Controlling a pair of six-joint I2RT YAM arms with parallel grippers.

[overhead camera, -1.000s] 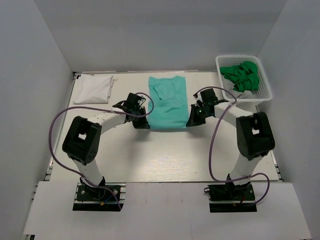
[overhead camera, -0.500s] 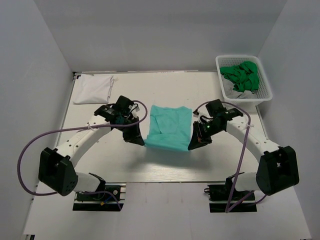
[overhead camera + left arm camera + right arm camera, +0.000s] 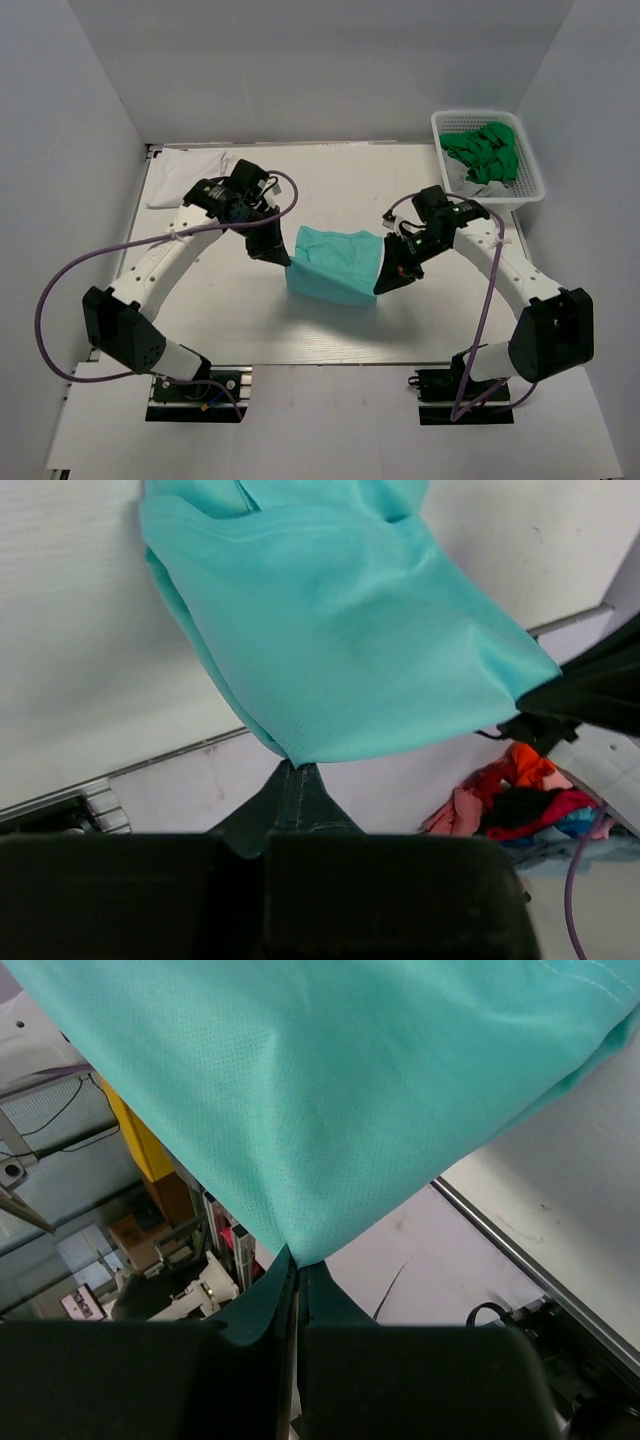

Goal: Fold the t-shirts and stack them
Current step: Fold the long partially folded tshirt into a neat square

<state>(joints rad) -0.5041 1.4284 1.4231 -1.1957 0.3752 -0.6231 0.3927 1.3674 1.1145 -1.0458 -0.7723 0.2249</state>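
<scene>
The light teal t-shirt (image 3: 335,262) hangs lifted over the middle of the table, held at two corners. My left gripper (image 3: 285,262) is shut on its left corner, seen in the left wrist view (image 3: 297,765) with the teal cloth (image 3: 330,630) spreading above. My right gripper (image 3: 381,288) is shut on its right corner, seen in the right wrist view (image 3: 298,1258) under the teal cloth (image 3: 330,1090). A folded white t-shirt (image 3: 178,180) lies at the far left, partly behind my left arm. A bright green t-shirt (image 3: 485,150) sits crumpled in the basket over a grey-white one (image 3: 470,181).
The white mesh basket (image 3: 530,165) stands at the far right corner. Purple cables loop beside both arms. Grey walls enclose the table (image 3: 330,320) on three sides.
Both grippers have lifted the teal t-shirt's near edge up and toward the front. The cloth has bunched shorter and hangs above the table. The left arm rose higher.
</scene>
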